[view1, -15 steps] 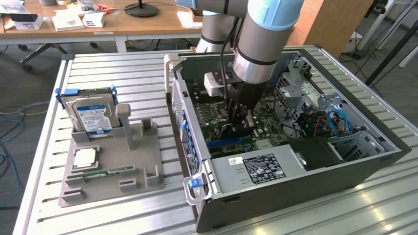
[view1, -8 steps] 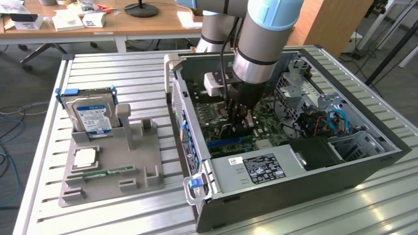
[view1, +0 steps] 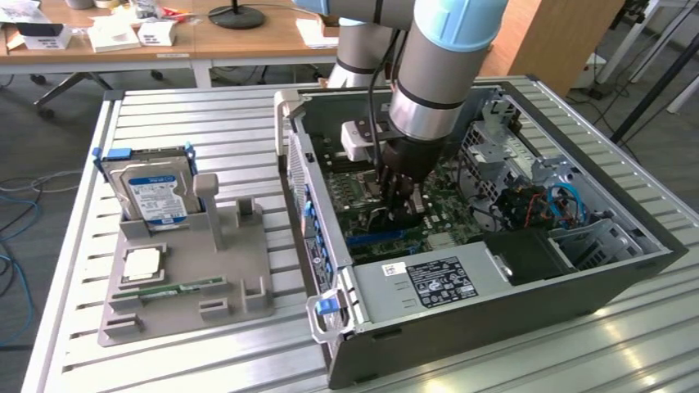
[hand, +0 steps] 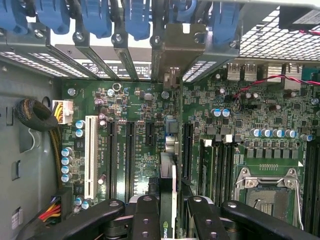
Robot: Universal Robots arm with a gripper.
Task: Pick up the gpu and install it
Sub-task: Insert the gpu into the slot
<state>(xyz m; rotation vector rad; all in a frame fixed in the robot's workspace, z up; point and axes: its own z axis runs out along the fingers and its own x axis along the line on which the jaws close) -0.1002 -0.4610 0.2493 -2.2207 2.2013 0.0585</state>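
Black card, edge-on, clamped tight in my claw [hand: 167,212]: that's the gpu [hand: 167,172], pinched between my two inner fingers [hand: 145,217] in the wrist view. It stands upright over the green motherboard [hand: 140,100], running parallel to the black expansion slots [hand: 131,155], with the long white slot [hand: 91,155] off to one side. Its far end lines up with a brownish metal bracket [hand: 176,50] at the case's rear wall, among the blue latches [hand: 95,17]. I can't tell whether the card's lower edge is in a slot or just above it. The silver-framed CPU socket [hand: 265,192] is on the other side of the card from the white slot.

Exterior view: my arm goes down into the open computer case [view1: 492,319], claw [view1: 395,196] low over the board, mid-case. The labelled power supply [view1: 437,282] is at the case's near end. At the exterior view's left, a grey tray [view1: 191,246] on the slatted metal table [view1: 164,115] holds an upright hard drive [view1: 153,192], a processor chip [view1: 142,262] and a green memory stick [view1: 175,288], well apart from the case.
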